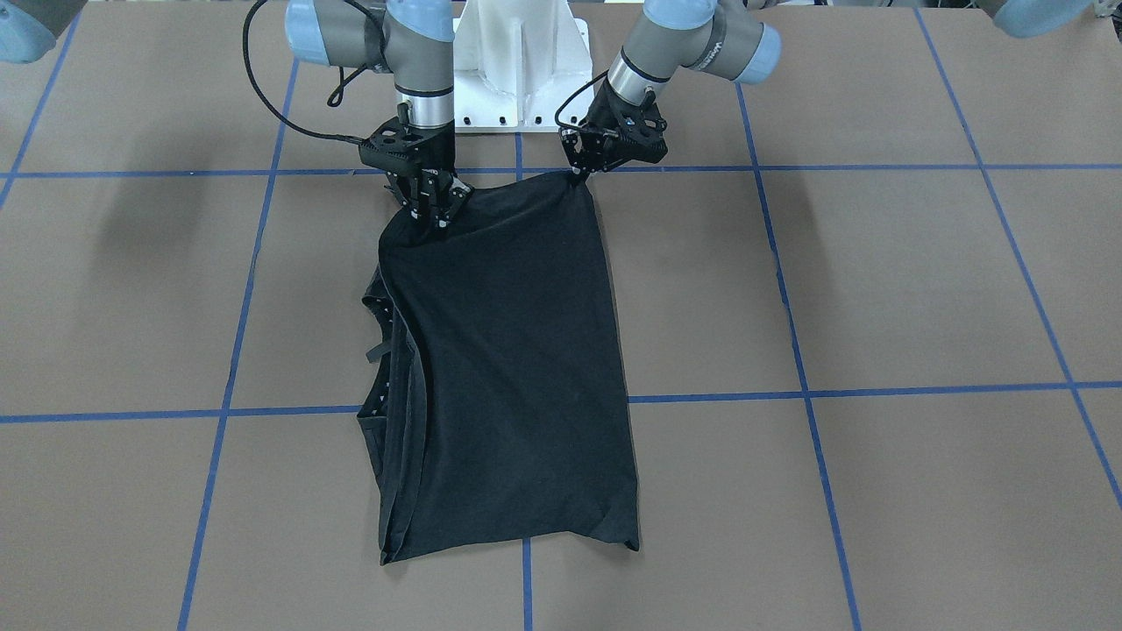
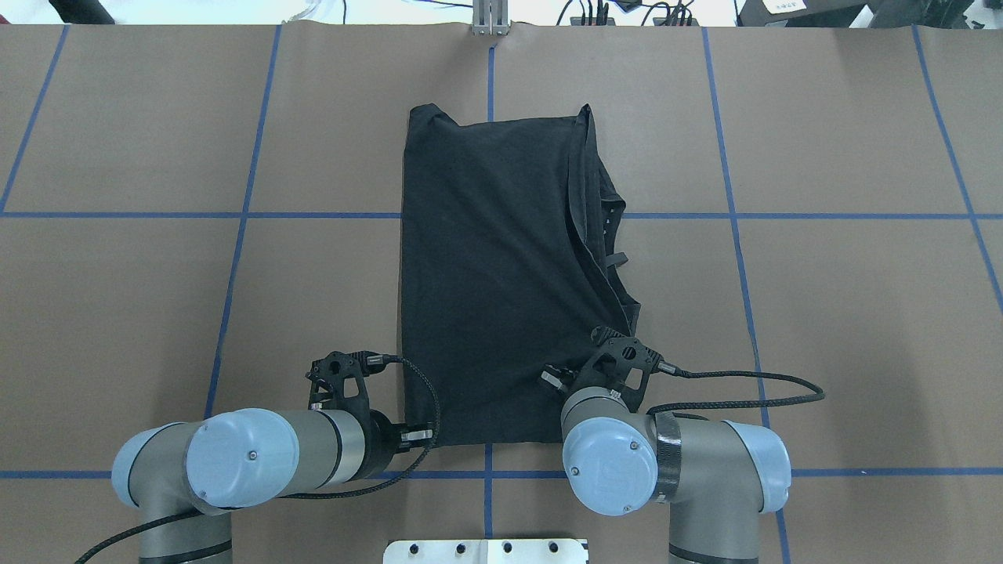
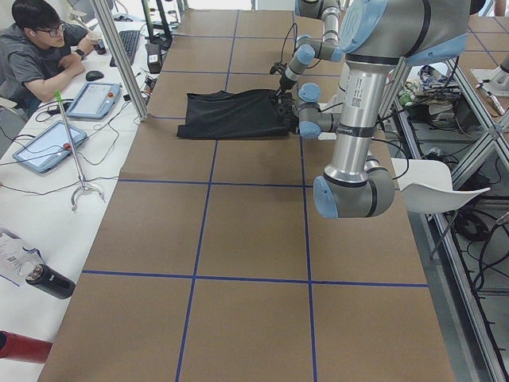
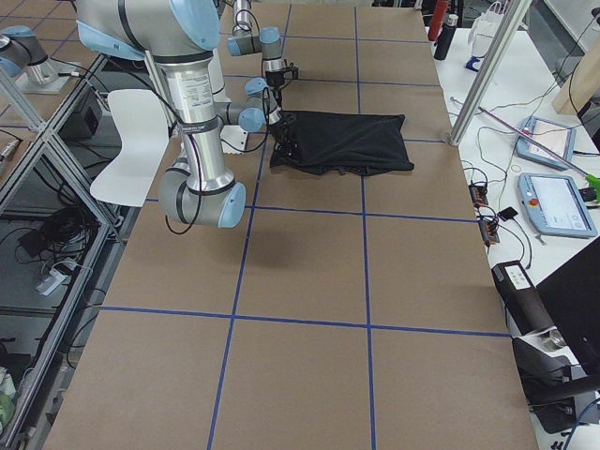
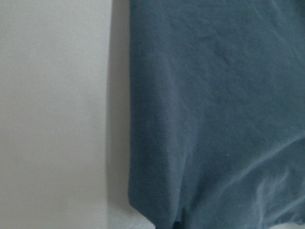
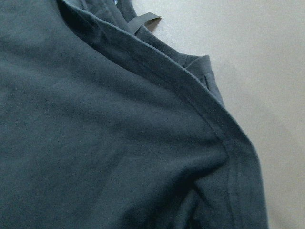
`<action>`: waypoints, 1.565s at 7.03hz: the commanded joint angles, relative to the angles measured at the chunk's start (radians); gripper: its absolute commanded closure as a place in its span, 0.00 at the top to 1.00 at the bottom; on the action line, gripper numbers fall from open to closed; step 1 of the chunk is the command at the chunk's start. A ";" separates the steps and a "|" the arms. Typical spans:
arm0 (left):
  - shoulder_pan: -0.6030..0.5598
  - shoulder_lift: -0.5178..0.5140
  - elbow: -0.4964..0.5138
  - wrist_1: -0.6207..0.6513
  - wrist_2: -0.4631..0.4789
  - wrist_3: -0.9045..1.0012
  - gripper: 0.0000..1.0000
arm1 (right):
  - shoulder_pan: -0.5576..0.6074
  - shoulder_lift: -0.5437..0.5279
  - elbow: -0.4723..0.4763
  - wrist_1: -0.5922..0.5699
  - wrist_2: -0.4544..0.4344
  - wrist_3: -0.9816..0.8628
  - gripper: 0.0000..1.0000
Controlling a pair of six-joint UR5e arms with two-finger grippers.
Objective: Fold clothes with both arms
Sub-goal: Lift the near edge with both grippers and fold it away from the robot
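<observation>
The black short-sleeved T-shirt (image 1: pixel 508 368), plain side up and folded into a long strip, lies centrally on the brown gridded table (image 1: pixel 877 289). The black left gripper (image 1: pixel 579 175) has its fingers clamped on one robot-side corner and the black right gripper is still closing on the other, probably to carry that edge over evenly.

You see: T-shirt (image 1: pixel 508 368), centre, plain black; table (image 1: pixel 920 280) brown, blue grid lines; left arm (image 2: pixel 313 446), right arm (image 2: pixel 705 462) silver-grey, light-blue caps.
</observation>
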 commanded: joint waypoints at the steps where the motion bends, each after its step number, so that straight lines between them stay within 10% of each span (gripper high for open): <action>1: -0.001 0.000 0.000 0.000 -0.002 0.000 0.00 | -0.002 0.003 0.005 0.000 0.000 0.006 0.00; 6: -0.067 -0.012 -0.122 0.078 -0.078 0.015 0.00 | 0.029 -0.012 0.136 -0.015 0.033 -0.090 0.00; 11: -0.095 -0.011 -0.427 0.307 -0.163 0.028 0.00 | -0.055 0.011 0.455 -0.305 0.042 -0.095 0.00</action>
